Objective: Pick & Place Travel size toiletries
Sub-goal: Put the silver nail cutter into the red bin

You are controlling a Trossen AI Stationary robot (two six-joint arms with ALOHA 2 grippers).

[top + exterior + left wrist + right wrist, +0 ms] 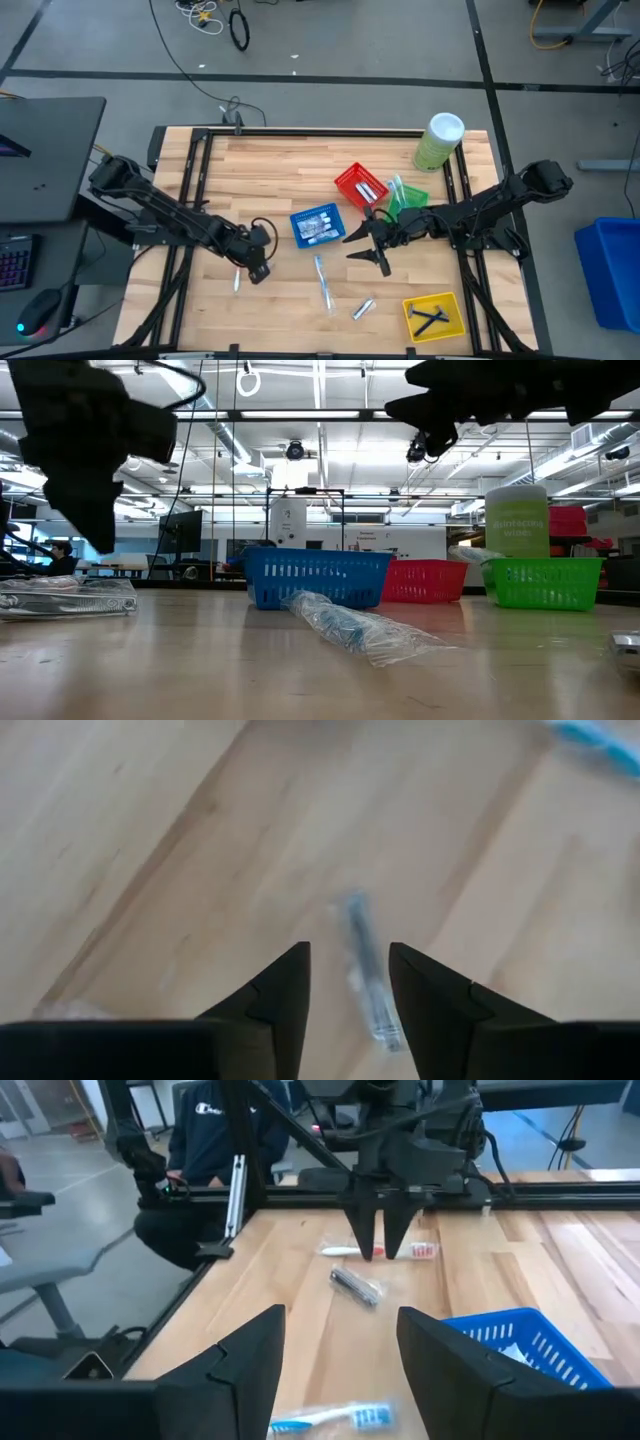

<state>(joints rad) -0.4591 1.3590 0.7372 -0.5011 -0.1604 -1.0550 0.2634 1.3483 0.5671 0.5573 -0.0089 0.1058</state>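
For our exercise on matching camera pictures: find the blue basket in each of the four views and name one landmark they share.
High view: blue basket at table centre, left of the red basket.
Low view: blue basket mid-picture, red basket to its right.
Left wrist view: not in it.
Right wrist view: blue basket at lower right, partly behind the right tool.
Shared landmark: the wrapped blue toothbrush lying near it.
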